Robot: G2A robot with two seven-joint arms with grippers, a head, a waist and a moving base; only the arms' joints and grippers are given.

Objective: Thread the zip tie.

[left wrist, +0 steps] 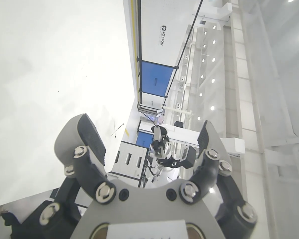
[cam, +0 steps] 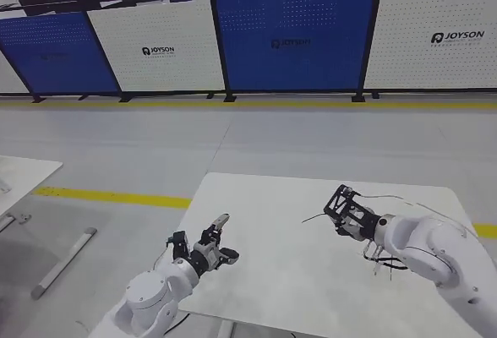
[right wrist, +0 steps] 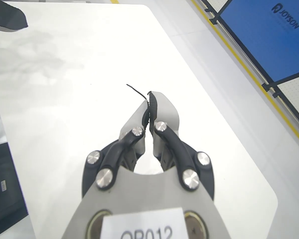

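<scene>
Your right hand [right wrist: 149, 101] is pinched tight on the thin black plastic zip tie [right wrist: 137, 91], whose tail pokes out above the white surface [right wrist: 64, 88], apparently not touching it. Your left hand [left wrist: 149, 130], near the surface's opposite edge, has its fingers [left wrist: 91, 138] spread wide.

1. Tie [right wrist: 136, 91] — mostly hidden between the right gripper's [right wrist: 149, 100] pinched fingers, with just a thin tail poking out.
2. Head of the tie: cannot be made out, nor whether threaded.
3. In the top view, a thin tail visible past the fingers.
4. Table [cam: 299, 279] — cut off at the top view's lower edge, partly under the arms.
</scene>
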